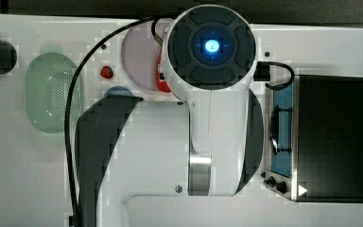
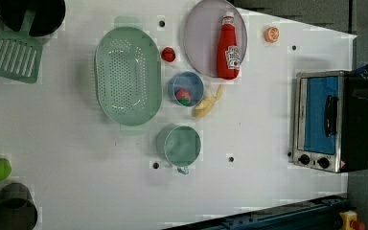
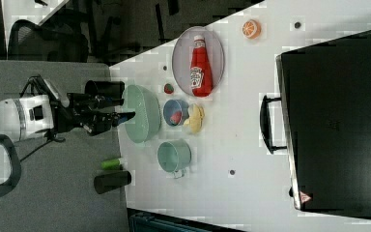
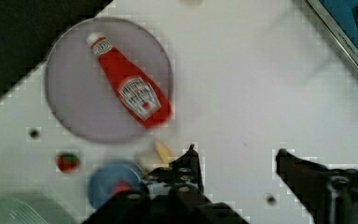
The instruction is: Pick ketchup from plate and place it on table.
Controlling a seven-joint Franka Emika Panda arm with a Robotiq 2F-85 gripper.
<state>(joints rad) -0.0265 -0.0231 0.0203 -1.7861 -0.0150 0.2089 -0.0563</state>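
Observation:
The ketchup is a red bottle with a white cap and label, lying flat on the pale lilac plate near the white table's edge. In the wrist view the ketchup lies diagonally across the plate, its base end close to the rim. My gripper is open, hanging high above bare table beside the plate, with nothing between its black fingers. In the right view the gripper is held well off the surface. In the top view my arm hides most of the ketchup and part of the plate.
Beside the plate sit a strawberry, a blue bowl, a banana, a green colander and a green cup. An orange slice lies past the plate. A toaster oven stands at the left view's right.

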